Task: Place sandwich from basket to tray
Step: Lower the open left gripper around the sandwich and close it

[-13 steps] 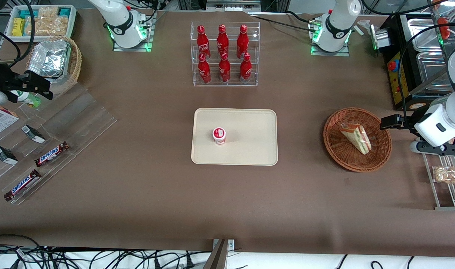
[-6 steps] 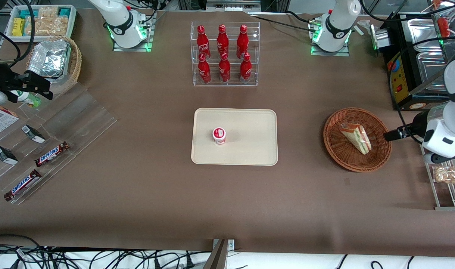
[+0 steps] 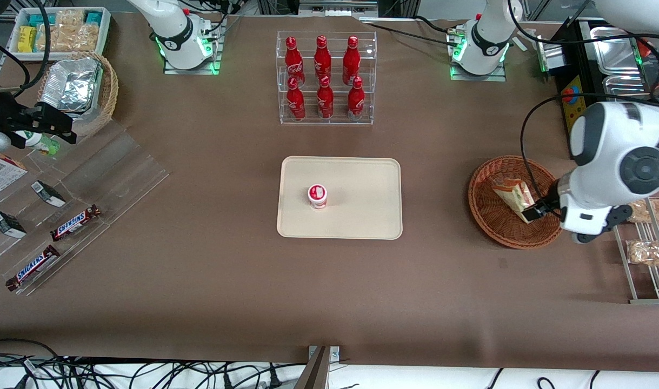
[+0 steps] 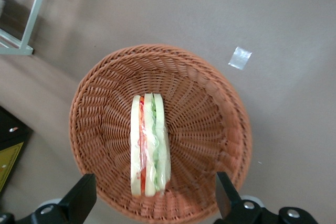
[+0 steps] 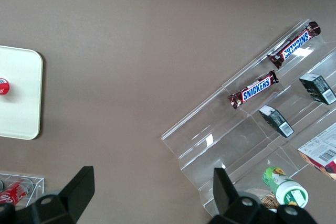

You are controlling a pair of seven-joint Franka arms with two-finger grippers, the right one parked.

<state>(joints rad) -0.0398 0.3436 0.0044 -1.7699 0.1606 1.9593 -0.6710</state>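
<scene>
The sandwich [image 3: 508, 193], a wrapped wedge with white bread and red and green filling, lies in the round reddish-brown basket [image 3: 486, 219] toward the working arm's end of the table. My gripper [image 3: 541, 209] hangs over the basket, pointing down, and its wrist covers the sandwich's nearer end in the front view. In the left wrist view the gripper [image 4: 155, 203] is open wide, with a finger off each side of the sandwich [image 4: 149, 142] and above the basket [image 4: 210, 119]. It holds nothing. The cream tray [image 3: 361, 216] lies flat at the table's middle.
A small white cup with a red lid [image 3: 317, 195] stands on the tray. A clear rack of red bottles [image 3: 326, 78] stands farther from the camera than the tray. A metal rack with snack bags [image 3: 645, 254] sits beside the basket at the table's end.
The arm has come down toward the basket. The gripper, earlier higher up, is now over the basket and the sandwich. The sandwich has not moved.
</scene>
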